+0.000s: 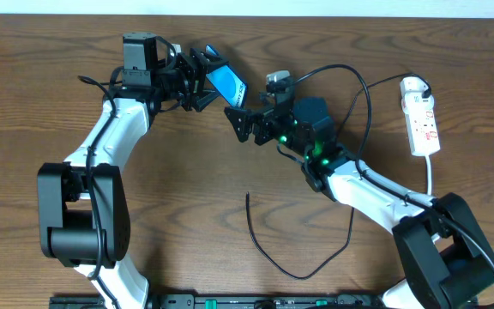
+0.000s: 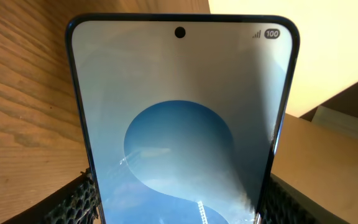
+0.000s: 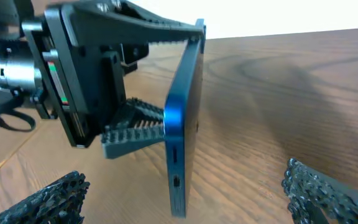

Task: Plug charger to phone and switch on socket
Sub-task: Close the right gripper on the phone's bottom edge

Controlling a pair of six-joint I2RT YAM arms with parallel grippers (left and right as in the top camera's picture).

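Observation:
My left gripper [image 1: 197, 79] is shut on the phone [image 1: 226, 81] and holds it tilted above the table, blue screen lit. In the left wrist view the phone [image 2: 179, 118] fills the frame between my left fingers [image 2: 182, 208]. My right gripper [image 1: 245, 125] is open and empty, just right of the phone's free end. In the right wrist view the phone's edge with its port [image 3: 177, 182] stands between my open right fingers [image 3: 182, 186]. The black charger cable [image 1: 303, 275] loops over the table, its tip [image 1: 248, 196] lying loose. The white socket [image 1: 423, 122] lies at the far right.
The cable rises from the socket's top end [image 1: 414, 83], arcs over my right arm [image 1: 367, 184] and runs down to the front of the table. The socket's white cord [image 1: 430, 176] runs toward the right arm base. Bare wood lies at the left and centre.

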